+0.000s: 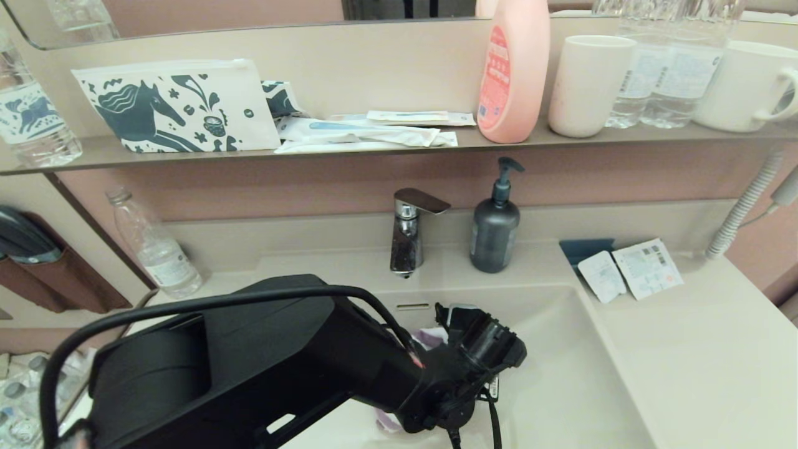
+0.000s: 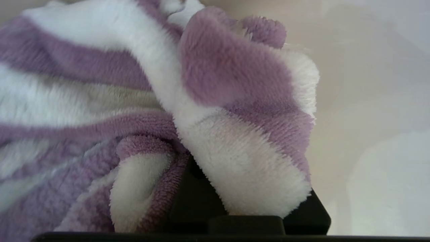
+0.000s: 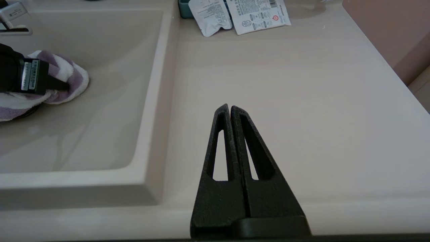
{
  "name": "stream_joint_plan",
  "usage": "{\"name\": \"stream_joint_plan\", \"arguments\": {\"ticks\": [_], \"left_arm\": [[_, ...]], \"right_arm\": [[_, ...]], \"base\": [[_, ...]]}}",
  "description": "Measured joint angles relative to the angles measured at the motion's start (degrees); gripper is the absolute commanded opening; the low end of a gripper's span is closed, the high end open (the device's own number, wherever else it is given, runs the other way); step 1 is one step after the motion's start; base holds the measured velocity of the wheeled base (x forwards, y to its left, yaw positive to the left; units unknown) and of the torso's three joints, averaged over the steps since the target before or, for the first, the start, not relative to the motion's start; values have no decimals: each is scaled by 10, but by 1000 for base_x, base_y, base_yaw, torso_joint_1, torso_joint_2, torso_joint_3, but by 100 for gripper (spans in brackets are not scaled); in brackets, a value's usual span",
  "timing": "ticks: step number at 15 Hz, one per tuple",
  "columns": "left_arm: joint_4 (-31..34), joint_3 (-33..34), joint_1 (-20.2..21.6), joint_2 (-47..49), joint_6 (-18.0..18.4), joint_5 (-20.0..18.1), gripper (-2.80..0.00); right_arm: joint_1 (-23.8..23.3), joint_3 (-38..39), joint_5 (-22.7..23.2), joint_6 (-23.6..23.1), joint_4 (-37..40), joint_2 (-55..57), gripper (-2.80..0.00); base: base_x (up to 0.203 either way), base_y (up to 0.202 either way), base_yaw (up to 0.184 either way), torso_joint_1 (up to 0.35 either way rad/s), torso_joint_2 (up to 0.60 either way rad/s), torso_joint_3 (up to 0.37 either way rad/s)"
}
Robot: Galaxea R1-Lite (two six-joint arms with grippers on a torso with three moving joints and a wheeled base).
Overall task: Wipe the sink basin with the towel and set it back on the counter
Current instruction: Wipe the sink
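The purple and white striped towel (image 2: 218, 101) is bunched against the floor of the beige sink basin (image 1: 561, 374). My left gripper (image 1: 461, 362) reaches down into the basin and is shut on the towel, its fingers buried in the cloth. In the head view only scraps of the towel (image 1: 430, 340) show round the wrist. The right wrist view shows the towel (image 3: 67, 72) under the left gripper (image 3: 20, 75) in the basin (image 3: 111, 101). My right gripper (image 3: 229, 107) hovers shut and empty over the counter (image 3: 302, 84), right of the basin. The drain plug is hidden.
A chrome faucet (image 1: 408, 231) and dark soap dispenser (image 1: 495, 224) stand behind the basin. Paper sachets (image 1: 629, 271) lie at the back of the counter (image 1: 704, 349). A plastic bottle (image 1: 156, 246) stands back left. The shelf above holds the horse-print pouch (image 1: 174, 106).
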Motion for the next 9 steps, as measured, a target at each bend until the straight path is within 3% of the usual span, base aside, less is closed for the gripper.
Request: {"name": "stream_joint_plan", "arguments": {"ticks": [4,9], "left_arm": [[60,-32,-37,-2,-48,1,-280],[174,0,-91,-24,-107,-2,-280]], "right_arm": [[0,0,-1,0,0,0,-280],[0,0,0,0,0,0,-280]], "base": [[0,0,0,0,0,0],[0,0,0,0,0,0]]}}
